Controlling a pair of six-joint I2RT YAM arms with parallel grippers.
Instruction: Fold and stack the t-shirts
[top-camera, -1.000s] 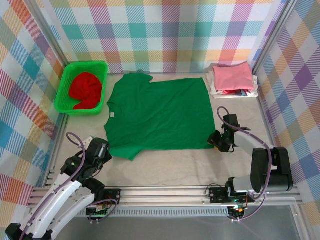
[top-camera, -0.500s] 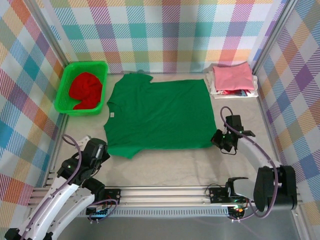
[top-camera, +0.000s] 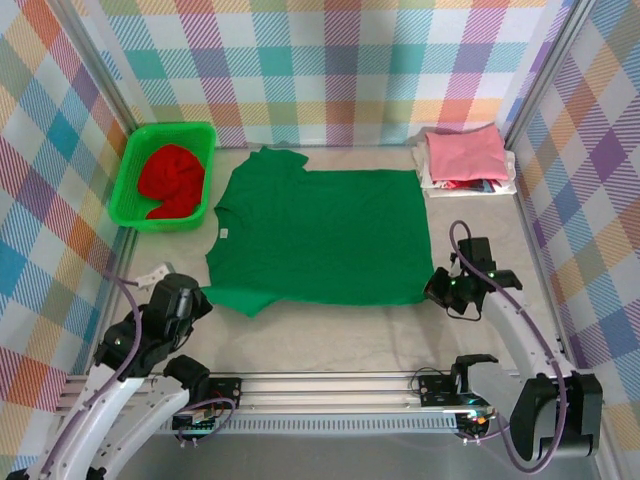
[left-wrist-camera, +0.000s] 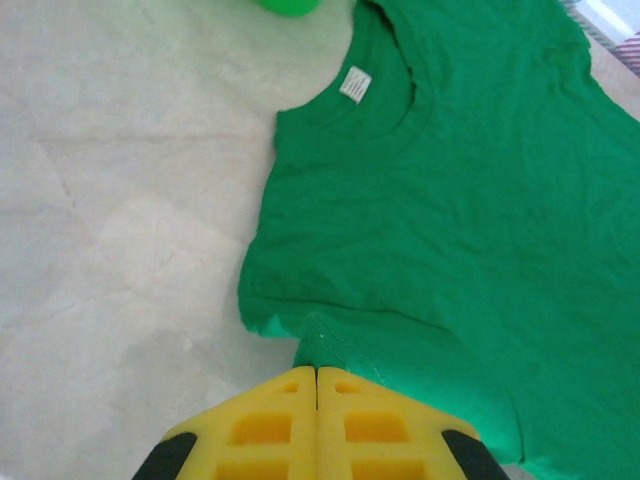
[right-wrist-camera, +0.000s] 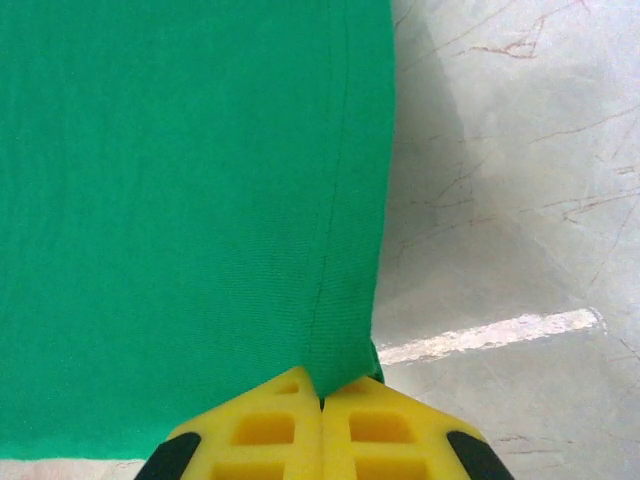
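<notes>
The dark green t-shirt (top-camera: 320, 235) lies spread flat in the middle of the table, collar to the left. My left gripper (top-camera: 195, 302) is shut on its near left sleeve; in the left wrist view the yellow fingertips (left-wrist-camera: 317, 372) pinch a fold of green t-shirt (left-wrist-camera: 450, 200). My right gripper (top-camera: 438, 288) is shut on the near right hem corner, and in the right wrist view the hem of the t-shirt (right-wrist-camera: 180, 200) runs into the closed right gripper (right-wrist-camera: 321, 388). A red t-shirt (top-camera: 170, 178) is crumpled in the basket. A folded pink t-shirt (top-camera: 465, 155) tops a stack at the back right.
The bright green plastic basket (top-camera: 128, 185) stands at the back left, against the checked wall. Under the pink t-shirt lie white and multicoloured cloths (top-camera: 470, 185). Bare grey table (top-camera: 330, 335) runs between the shirt's near edge and the metal rail at the arm bases.
The right gripper's jaws have closed on the hem corner. Both grippers have risen a little.
</notes>
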